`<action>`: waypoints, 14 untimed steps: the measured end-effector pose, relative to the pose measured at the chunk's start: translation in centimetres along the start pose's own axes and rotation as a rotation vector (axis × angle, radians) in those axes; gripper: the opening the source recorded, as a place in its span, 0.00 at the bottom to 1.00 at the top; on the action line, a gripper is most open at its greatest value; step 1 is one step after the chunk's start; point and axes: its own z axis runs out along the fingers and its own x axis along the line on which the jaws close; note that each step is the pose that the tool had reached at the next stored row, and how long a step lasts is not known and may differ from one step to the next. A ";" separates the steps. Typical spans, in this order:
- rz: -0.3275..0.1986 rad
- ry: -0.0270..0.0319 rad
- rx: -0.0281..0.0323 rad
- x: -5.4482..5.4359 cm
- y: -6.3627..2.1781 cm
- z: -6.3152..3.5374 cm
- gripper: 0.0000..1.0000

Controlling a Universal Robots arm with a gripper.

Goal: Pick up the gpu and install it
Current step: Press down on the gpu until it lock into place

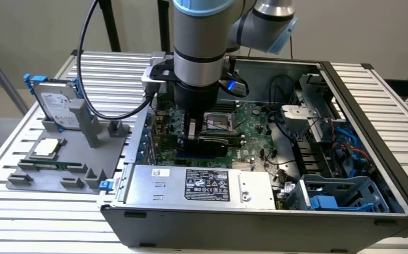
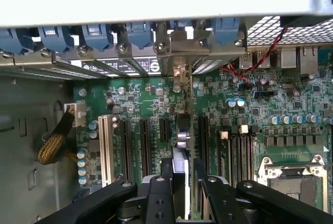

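Gripper (image 2: pixel 182 182) bases cut off by the wrist view's edge; gpu (image 2: pixel 181 146) seen edge-on, its lower part hidden between the fingers (image 2: pixel 156 193); motherboard (image 1: pixel 250 119) partly hidden by the arm (image 1: pixel 200 47).

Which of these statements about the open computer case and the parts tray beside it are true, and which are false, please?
1. The hand is shut on the gpu. True.
2. The gpu lies on the grey tray. False: it is held edge-down over the motherboard slots.
3. The silver hard drive stands in the tray. True.
4. The hard drive sits inside the computer case. False: it is outside, at the exterior view's left.
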 end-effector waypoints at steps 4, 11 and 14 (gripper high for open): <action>0.000 0.0008 -0.0006 0.0 0.00 0.02 0.00; -0.005 0.0009 -0.0005 0.0 0.00 0.07 0.00; -0.015 0.0011 -0.0006 0.0 0.00 0.08 0.00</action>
